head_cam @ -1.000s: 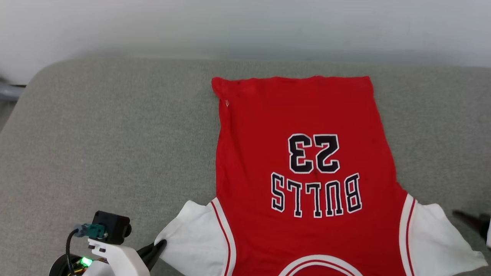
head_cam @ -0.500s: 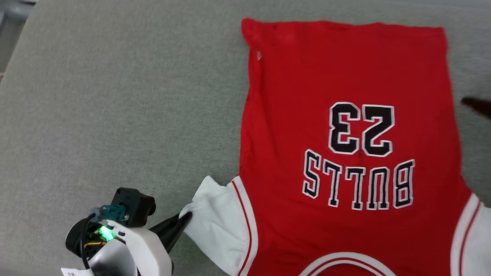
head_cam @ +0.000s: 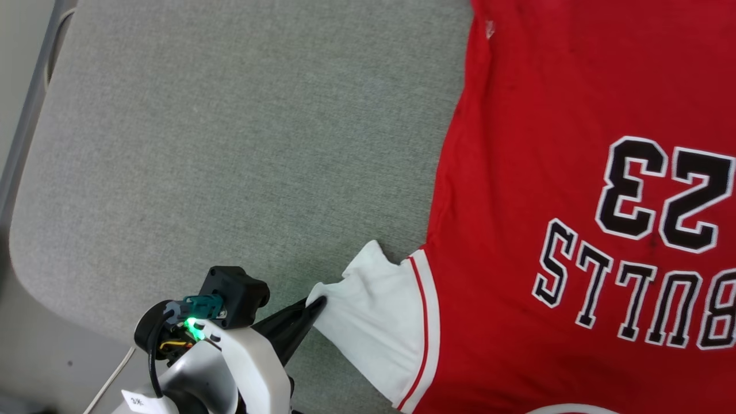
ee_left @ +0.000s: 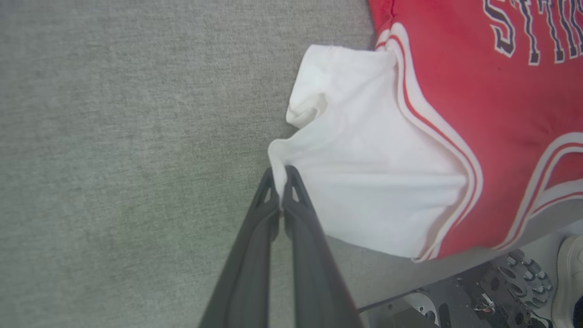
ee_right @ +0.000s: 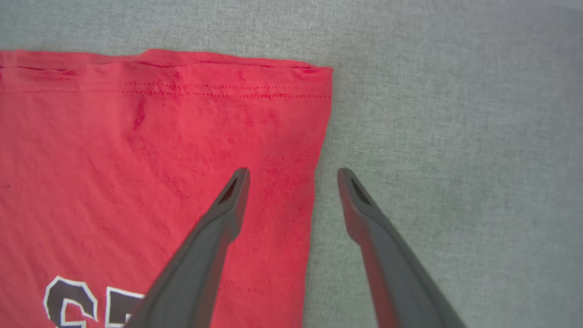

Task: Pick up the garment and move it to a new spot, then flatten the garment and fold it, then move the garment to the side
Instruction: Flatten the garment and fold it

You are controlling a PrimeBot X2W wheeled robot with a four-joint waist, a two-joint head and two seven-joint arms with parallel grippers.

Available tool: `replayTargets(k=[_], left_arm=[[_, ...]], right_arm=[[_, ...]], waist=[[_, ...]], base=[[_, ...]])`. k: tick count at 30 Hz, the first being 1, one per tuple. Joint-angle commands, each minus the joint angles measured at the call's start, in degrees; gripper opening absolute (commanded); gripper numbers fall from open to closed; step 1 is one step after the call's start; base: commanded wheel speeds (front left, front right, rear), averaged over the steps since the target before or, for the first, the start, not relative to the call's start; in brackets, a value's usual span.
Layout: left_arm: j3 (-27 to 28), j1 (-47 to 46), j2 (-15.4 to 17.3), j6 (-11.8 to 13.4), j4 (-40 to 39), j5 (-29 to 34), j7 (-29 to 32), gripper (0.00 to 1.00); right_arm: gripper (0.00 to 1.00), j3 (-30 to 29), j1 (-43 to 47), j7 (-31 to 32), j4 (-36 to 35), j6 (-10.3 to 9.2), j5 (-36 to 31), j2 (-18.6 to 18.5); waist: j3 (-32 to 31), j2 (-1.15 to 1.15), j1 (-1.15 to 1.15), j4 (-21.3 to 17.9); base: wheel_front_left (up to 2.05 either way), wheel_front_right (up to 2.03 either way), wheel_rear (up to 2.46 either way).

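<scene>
The garment (head_cam: 546,172), a red jersey with black lettering and the number 23, lies flat on the grey cushion (head_cam: 230,144), collar end toward me. Its white left sleeve (head_cam: 379,322) is pulled out to a point. My left gripper (head_cam: 317,303) is shut on that sleeve's corner; the left wrist view shows the closed fingertips (ee_left: 281,175) pinching the white fabric (ee_left: 364,173). In the right wrist view my right gripper (ee_right: 294,175) stands open above the jersey's side edge (ee_right: 319,150), one finger over the red cloth, the other over bare cushion, near the hem corner (ee_right: 325,73).
The cushion's rounded left edge (head_cam: 34,172) drops to a pale floor with a grey bar (head_cam: 57,29) beside it. A white cable (head_cam: 109,379) runs below my left arm. My own base and wheel parts (ee_left: 514,282) show under the cushion's near edge.
The head camera has swung down and left, so the jersey now sits further right in view. My left gripper keeps its hold on the white sleeve corner.
</scene>
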Motion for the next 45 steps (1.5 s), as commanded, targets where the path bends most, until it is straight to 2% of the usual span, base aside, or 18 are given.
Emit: replayTargets(k=[1, 6, 11, 12, 13, 21, 29, 32, 33, 35, 45], left_arm=[[-0.20, -0.93, -0.39, -0.26, 0.10, 0.25, -0.29, 0.00], [-0.87, -1.99, -1.53, -0.62, 0.70, 0.49, -1.14, 0.00], [-1.15, -2.71, -2.12, -0.86, 2.00, 0.62, -1.81, 0.00], [-1.21, -2.82, -2.20, -0.94, 2.31, 0.60, -1.90, 0.00], [-1.25, -2.94, -2.28, -0.94, 2.61, 0.56, -1.89, 0.00], [-0.90, -2.13, -1.83, -1.28, 4.31, 0.05, -2.97, 0.00], [0.25, -0.33, -0.24, -0.35, 4.95, -0.50, -2.90, 0.00], [0.32, 0.55, 0.00, 0.45, 5.43, -0.76, -2.40, 0.00], [0.51, 1.26, 0.18, 1.34, 6.14, -0.88, -2.03, 0.00], [0.55, 1.97, 0.43, 2.01, 6.63, -0.57, -1.91, 0.00], [0.93, 6.17, 0.20, 4.72, 8.18, -1.11, -2.84, 0.00]], right_arm=[[1.00, -0.26, -0.93, -0.28, 0.57, -0.02, -0.69, -0.42], [1.00, -0.53, -2.04, -1.08, 3.20, -0.02, -3.48, -0.04], [1.00, 2.05, 0.47, -1.05, 5.90, -0.02, -3.22, 0.64], [0.76, 2.57, 1.07, -0.75, 6.42, -0.02, -3.17, 0.51], [0.00, 3.46, 1.81, -0.50, 6.72, -0.02, -3.05, 0.23], [0.00, 4.18, 4.97, -2.24, 8.60, -0.03, -2.04, -2.52], [0.00, 5.26, 11.98, -5.60, 9.54, -0.03, 0.64, -2.84], [0.00, 5.23, 16.00, -7.18, 9.76, -0.04, 2.84, -2.81], [0.00, 5.56, 20.91, -8.66, 9.36, -0.04, 5.12, -2.44], [0.00, 5.93, 24.40, -9.36, 8.76, -0.04, 6.91, -2.49], [0.00, 5.42, 41.02, -12.15, 2.45, -0.04, 14.35, -0.74]], waist=[[1.74, 0.00, -0.01, 1.84], [3.03, 0.00, -0.01, 3.20], [3.45, 0.00, -0.01, 3.54], [3.41, 0.00, -0.01, 3.57], [3.34, 0.00, -0.01, 3.57], [0.75, 0.00, -0.01, 2.78], [-6.17, 0.00, -0.01, -1.07], [-9.54, 0.00, -0.01, -2.99], [-13.18, 0.00, -0.01, -4.94], [-15.32, 0.00, -0.01, -6.16], [-22.85, 0.00, -0.01, -11.42]], base=[[0.00, 0.00, 0.00], [0.00, 0.00, 0.00], [0.00, 0.00, 0.00], [0.00, 0.00, 0.00], [0.00, 0.00, 0.00], [0.00, 0.00, 0.00], [0.00, 0.00, 0.00], [0.00, 0.00, 0.00], [0.00, 0.00, 0.00], [0.00, 0.00, 0.00], [0.00, 0.00, 0.00]])
